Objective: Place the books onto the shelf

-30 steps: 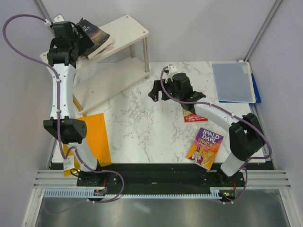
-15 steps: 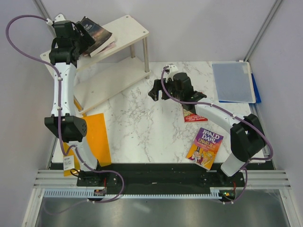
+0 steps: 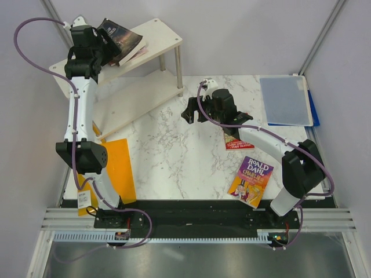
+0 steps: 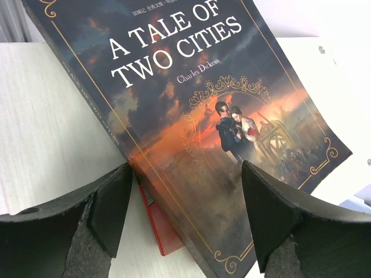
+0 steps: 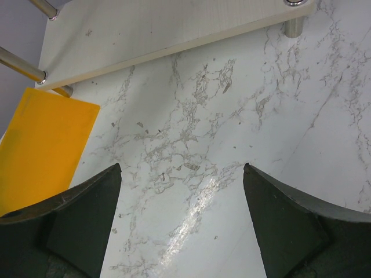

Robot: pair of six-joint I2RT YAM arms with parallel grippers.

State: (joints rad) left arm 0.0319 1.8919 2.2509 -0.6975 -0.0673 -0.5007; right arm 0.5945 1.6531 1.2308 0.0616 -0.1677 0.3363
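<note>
Up on the top board of the pale wooden shelf (image 3: 162,32), the dark "A Tale of Two Cities" paperback (image 4: 191,98) leans between the spread jaws of the left end effector (image 4: 186,174), its long side slanting away from them.

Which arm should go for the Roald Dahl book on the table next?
Right. The Roald Dahl book lies on the right arm's side, near its base, and the right fingers are open and empty above the table. The left fingers are up at the shelf, around the dark book.

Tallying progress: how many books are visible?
4: dark book over a red-edged book on the shelf; yellow book and red book on the table. Others may be hidden beneath.
</note>
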